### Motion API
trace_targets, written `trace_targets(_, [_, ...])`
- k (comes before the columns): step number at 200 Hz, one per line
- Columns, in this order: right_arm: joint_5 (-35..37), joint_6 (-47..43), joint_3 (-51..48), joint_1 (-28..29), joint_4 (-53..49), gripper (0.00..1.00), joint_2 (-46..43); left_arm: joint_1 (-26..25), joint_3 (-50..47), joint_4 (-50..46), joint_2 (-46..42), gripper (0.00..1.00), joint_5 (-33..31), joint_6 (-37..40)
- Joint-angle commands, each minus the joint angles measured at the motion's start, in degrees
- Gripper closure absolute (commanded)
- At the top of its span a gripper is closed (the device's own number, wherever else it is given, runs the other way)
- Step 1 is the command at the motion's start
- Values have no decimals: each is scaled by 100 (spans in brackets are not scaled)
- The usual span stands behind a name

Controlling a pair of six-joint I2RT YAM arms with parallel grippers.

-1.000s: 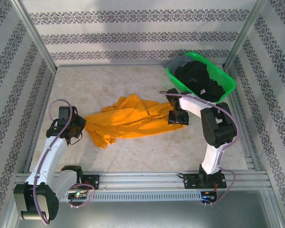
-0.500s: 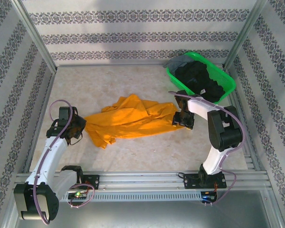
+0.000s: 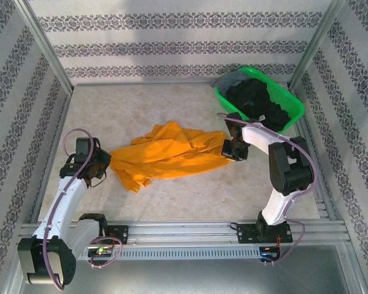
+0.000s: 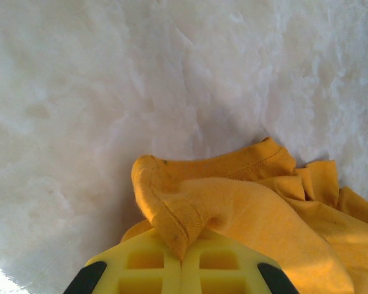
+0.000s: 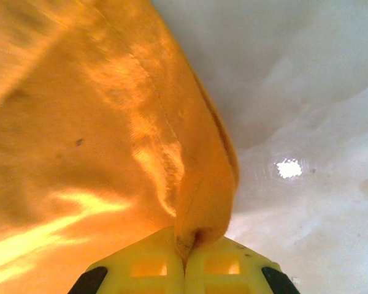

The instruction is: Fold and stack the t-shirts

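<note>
The orange-yellow t-shirt (image 3: 165, 153) lies crumpled in the middle of the pale worktop (image 3: 141, 104), bunched into ridges, with one arm at each end of it. The main risk, as you go on, is a slipped grip. Each pair of jaws pinches only a narrow fold at the very edge of the cloth, so a quick or uneven pull apart could tug a hem free and drop that end in a heap. A second risk is a twist: the shirt is so rumpled that you cannot tell whether the two pinched spots match, and spreading mismatched corners would leave the cloth skewed rather than flat. Watch the right arm as well. It works near the green basket (image 3: 294, 110) at the far right, which holds the dark t-shirts (image 3: 260, 101), and a wide swing could knock it. Now the jaws. The left jaws, at the shirt's left end, are closed tight on a stitched, rolled hem; in the left wrist view the two yellow pads meet with the fold of orange cloth caught between them, the rest trailing off to the right on the worktop. The right jaws, at the shirt's right end, are likewise closed on the cloth; in the right wrist view the pads meet over a seamed edge, and the fabric runs up and away from them like a slope.
</note>
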Motion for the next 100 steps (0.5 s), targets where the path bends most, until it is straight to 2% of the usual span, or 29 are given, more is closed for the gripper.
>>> trace_targets(1, [225,-122,544,61,96,100,-565,94,24,-98,-197,100,-55,31])
trace_targets(53, [617,-52,1174,103,604,100,-1705,95,658,-573,-965,100,-515,-312])
trace_targets(100, [1271,147,979,121,1152,100,-3146,95,1480,-880,-1913,100,-1366,-608])
